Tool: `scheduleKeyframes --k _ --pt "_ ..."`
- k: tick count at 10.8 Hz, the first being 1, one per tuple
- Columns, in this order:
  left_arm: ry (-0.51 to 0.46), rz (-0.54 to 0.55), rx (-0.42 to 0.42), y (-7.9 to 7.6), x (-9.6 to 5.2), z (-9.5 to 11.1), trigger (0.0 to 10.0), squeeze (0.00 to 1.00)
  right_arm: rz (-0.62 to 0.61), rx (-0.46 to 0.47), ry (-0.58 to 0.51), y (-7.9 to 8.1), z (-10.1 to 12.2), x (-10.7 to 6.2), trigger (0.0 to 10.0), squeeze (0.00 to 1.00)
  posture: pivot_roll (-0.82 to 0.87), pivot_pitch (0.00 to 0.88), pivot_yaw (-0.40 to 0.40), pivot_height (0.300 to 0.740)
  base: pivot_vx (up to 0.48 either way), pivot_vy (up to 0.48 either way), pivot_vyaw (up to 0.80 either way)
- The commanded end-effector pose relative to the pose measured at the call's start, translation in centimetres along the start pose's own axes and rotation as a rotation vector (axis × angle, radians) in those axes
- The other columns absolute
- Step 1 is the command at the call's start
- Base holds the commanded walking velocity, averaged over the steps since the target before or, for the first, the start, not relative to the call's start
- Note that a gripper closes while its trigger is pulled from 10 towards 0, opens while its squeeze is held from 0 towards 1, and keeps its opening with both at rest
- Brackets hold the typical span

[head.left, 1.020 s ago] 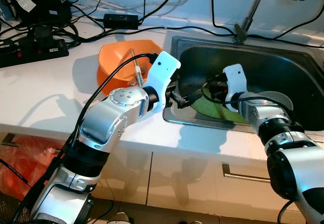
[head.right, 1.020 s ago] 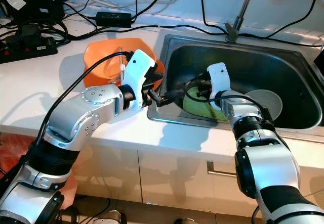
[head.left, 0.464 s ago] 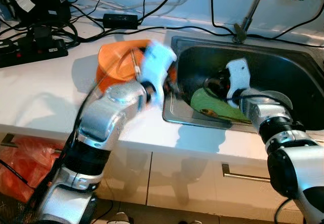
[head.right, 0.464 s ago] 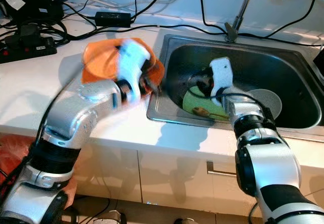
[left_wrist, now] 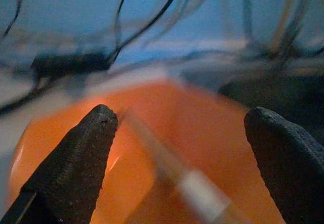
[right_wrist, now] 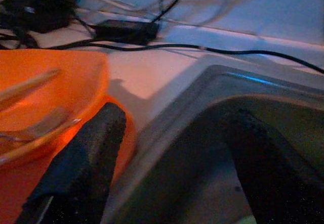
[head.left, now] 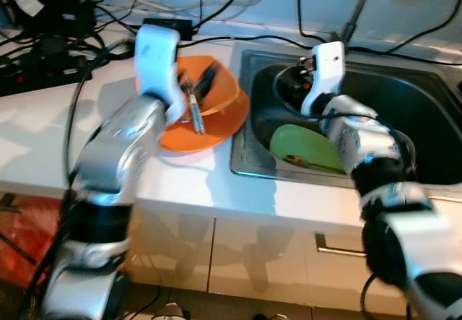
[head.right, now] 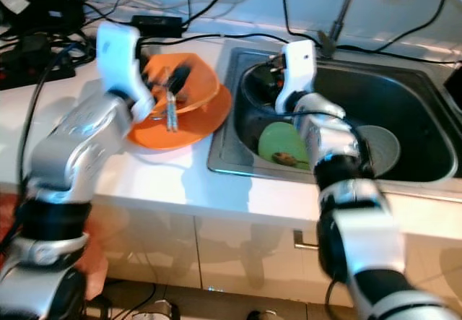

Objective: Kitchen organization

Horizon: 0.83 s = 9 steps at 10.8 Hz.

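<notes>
Both arms are lifting: left gripper (left_wrist: 182, 148), fingers spread and empty, is hovering above the orange plastic bowl (head.left: 216, 110); right gripper (right_wrist: 167, 153), likewise agape, is nearing it beside the steel sink (head.left: 433, 81), probably regrasping next.

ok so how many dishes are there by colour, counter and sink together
orange: 2, the orange plastic bowl and the flat orange plate under it
green: 1, the round green plate in the steel sink
grey: 1, the round grey plate in the sink
total: 4
</notes>
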<state>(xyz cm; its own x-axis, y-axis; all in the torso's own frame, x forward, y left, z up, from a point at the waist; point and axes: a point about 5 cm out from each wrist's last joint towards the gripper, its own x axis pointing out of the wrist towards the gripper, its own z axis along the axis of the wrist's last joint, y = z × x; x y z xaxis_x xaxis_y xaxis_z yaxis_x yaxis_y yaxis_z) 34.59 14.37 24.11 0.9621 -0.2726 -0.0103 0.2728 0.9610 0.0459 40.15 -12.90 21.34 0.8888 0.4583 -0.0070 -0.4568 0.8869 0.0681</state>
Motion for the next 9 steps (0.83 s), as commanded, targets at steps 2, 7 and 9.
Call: scheduleKeyframes --k 2,7,9 --pt "0.121 -0.039 -0.06 1.0 -0.4 -1.7 10.0 0.0 0.076 0.014 -0.006 1.4 0.3 -0.5 10.0 0.0 0.15 0.088 -0.067 0.74 0.0 0.0 0.0" --pt "0.179 -0.089 -0.107 2.0 1.1 0.3 10.0 0.0 0.148 -0.05 -0.003 3.8 0.7 -2.0 10.0 0.0 0.15 0.084 -0.025 0.74 0.0 0.0 0.0" --pt "0.199 -0.112 -0.133 2.0 1.3 0.5 10.0 0.0 0.136 -0.051 0.0 3.8 0.7 -2.3 10.0 0.0 0.15 0.083 -0.022 0.74 0.0 0.0 0.0"
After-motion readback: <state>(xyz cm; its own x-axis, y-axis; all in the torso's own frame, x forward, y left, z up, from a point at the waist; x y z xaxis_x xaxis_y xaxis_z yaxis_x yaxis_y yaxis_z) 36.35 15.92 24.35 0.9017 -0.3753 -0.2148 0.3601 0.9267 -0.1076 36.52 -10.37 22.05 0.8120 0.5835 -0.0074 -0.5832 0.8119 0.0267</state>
